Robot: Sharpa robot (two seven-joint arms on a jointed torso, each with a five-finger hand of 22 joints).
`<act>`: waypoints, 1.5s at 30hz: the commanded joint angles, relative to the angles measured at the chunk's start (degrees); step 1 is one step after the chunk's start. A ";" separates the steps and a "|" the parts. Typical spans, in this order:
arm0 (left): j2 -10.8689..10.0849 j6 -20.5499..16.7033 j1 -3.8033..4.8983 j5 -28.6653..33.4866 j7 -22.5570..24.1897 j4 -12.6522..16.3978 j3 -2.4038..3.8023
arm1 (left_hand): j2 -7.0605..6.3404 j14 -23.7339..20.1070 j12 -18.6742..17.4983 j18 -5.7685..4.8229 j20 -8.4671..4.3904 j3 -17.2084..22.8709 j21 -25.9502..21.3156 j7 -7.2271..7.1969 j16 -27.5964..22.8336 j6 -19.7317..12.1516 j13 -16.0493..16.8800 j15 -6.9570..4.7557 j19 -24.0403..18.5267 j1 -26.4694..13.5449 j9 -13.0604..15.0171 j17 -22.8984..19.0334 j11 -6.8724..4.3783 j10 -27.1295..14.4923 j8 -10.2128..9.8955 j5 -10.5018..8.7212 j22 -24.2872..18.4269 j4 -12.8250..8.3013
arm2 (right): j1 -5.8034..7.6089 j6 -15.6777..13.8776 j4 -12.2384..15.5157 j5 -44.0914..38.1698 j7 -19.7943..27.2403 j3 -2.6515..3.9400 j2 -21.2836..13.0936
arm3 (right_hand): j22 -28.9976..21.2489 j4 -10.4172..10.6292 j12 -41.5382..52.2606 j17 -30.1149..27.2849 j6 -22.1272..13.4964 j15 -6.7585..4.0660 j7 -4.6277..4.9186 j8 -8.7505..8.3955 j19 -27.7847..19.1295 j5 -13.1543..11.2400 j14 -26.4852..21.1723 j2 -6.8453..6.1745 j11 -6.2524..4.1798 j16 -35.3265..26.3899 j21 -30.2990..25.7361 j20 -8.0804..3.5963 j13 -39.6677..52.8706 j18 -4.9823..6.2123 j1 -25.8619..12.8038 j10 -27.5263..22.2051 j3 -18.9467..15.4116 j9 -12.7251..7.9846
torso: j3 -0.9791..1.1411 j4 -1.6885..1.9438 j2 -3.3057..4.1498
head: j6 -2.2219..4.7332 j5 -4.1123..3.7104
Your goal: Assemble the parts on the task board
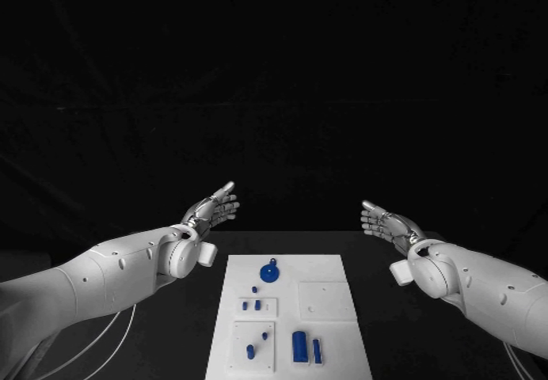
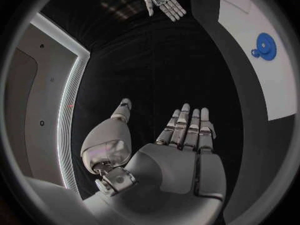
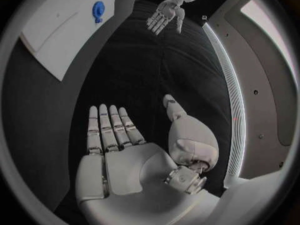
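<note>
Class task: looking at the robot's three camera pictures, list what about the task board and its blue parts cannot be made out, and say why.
- Task board, head view: near end cut off by the picture's bottom edge.
- Small blue parts, head view: too small to tell their shapes.
- Round blue part, left wrist view: the fisheye bends it; its detail is unclear.
- Board in the right wrist view: partly cut by the circle's rim.

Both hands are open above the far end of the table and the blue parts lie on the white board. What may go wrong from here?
1. The small blue parts sit close together on the task board; wide fingers may knock neighbours.
2. The left robot hand and right robot hand are beyond the board's far end, so both must reach back, and may collide over the narrow board.
</note>
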 commanded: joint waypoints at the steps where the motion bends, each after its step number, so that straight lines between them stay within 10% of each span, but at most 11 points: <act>1: -0.25 -2.43 -0.46 0.16 0.86 2.01 0.35 | 1.96 -19.48 -1.83 -1.32 -2.10 -11.91 -9.60 -4.74 -11.25 -20.71 -1.84 -4.71 -13.80 -26.28 -12.65 -8.58 -4.35 -34.27 -7.98 -1.49 -19.37 6.01 | -0.17 -2.04 1.95 1.09 1.08 -0.06 -0.50 | -28.34 7.80 -8.47 -12.72 -22.00 -4.26 -4.73 -3.91 -15.60 -6.56 -20.95 1.16 -4.44 -12.95 -10.88 -4.91 -9.24 -4.58 -24.09 -23.14 -13.60 -16.57 | -0.23 0.71 -1.23 | -0.83 -1.08; 2: -0.45 -3.29 -0.71 0.21 1.10 2.90 0.51 | 1.96 -19.48 -1.83 -1.32 -2.10 -11.91 -9.60 -4.74 -11.25 -20.71 -1.84 -4.71 -13.80 -26.28 -12.65 -8.58 -4.35 -34.27 -7.98 -1.49 -61.00 6.01 | -0.26 -2.76 2.82 1.51 1.40 -0.11 -0.77 | -28.34 7.80 -8.47 -12.72 -22.00 -4.26 -4.73 -3.91 -15.60 -6.56 -20.95 1.16 -4.44 -12.95 -10.88 -4.91 -9.24 -4.58 -24.09 -23.14 -13.60 -16.57 | -0.29 0.97 -1.67 | -1.15 -1.49; 10: -3.23 -15.57 -4.31 0.96 4.48 15.62 2.82 | 1.96 -19.48 -1.83 -1.32 -2.10 -11.91 -9.60 -4.74 -11.25 -20.71 -1.84 -4.71 -13.80 -26.28 -12.65 -8.58 -4.35 -34.27 -7.98 -1.49 -61.00 6.01 | -1.54 -13.33 15.54 7.71 6.14 -0.79 -4.73 | -28.34 7.80 -8.47 -12.72 -22.00 -4.26 -4.73 -3.91 -15.60 -6.56 -20.95 1.16 -4.44 -12.95 -10.88 -4.91 -9.24 -4.58 -24.09 -23.14 -13.60 -16.57 | -0.84 3.20 -5.38 | -3.84 -4.97; 18: -6.18 -28.57 -8.13 1.75 8.05 29.09 5.25 | 1.96 -19.48 -1.83 -1.32 -2.10 -11.91 -9.60 -4.74 -11.25 -20.71 -1.84 -4.71 -13.80 -26.28 -12.65 -8.58 -4.35 -34.27 -7.98 -1.49 -61.00 6.01 | -3.08 -26.12 30.95 15.22 11.88 -1.61 -9.54 | -28.34 7.80 -8.47 -12.72 -22.00 -4.26 -4.73 -3.91 -15.60 -6.56 -20.95 1.16 -4.44 -12.95 -10.88 -4.91 -9.24 -4.58 -24.09 -23.14 -13.60 -16.57 | -0.89 3.38 -5.69 | -4.07 -5.26; 26: -7.39 -33.90 -9.69 2.07 9.51 34.61 6.25 | 1.96 -19.48 -1.83 -1.32 -2.10 -11.91 -9.60 -4.74 -11.25 -20.71 -1.84 -4.71 -13.80 -26.28 -12.65 -8.58 -4.35 -34.27 -7.98 -1.49 -61.00 6.01 | -4.12 -34.76 41.35 20.29 15.75 -2.16 -12.78 | -28.34 7.80 -8.47 -12.72 -22.00 -4.26 -4.73 -3.91 -15.60 -6.56 -20.95 1.16 -4.44 -12.95 -10.88 -4.91 -9.24 -4.58 -24.09 -23.14 -13.60 -16.57 | -0.89 3.38 -5.69 | -4.07 -5.26; 45: -7.41 -34.01 -9.73 2.08 9.54 34.73 6.28 | 1.96 -19.48 -1.83 -1.32 -2.10 -11.91 -9.60 -4.74 -11.25 -20.71 -1.84 -4.71 -13.80 -26.28 -12.65 -8.58 -4.35 -34.27 -7.98 -1.49 -61.00 6.01 | -4.36 -36.71 43.71 21.44 16.63 -2.28 -13.51 | -28.34 7.80 -8.47 -12.72 -22.00 -4.26 -4.73 -3.91 -15.60 -6.56 -20.95 1.16 -4.44 -12.95 -10.88 -4.91 -9.24 -4.58 -24.09 -23.14 -13.60 -16.57 | -0.89 3.38 -5.69 | -4.07 -5.26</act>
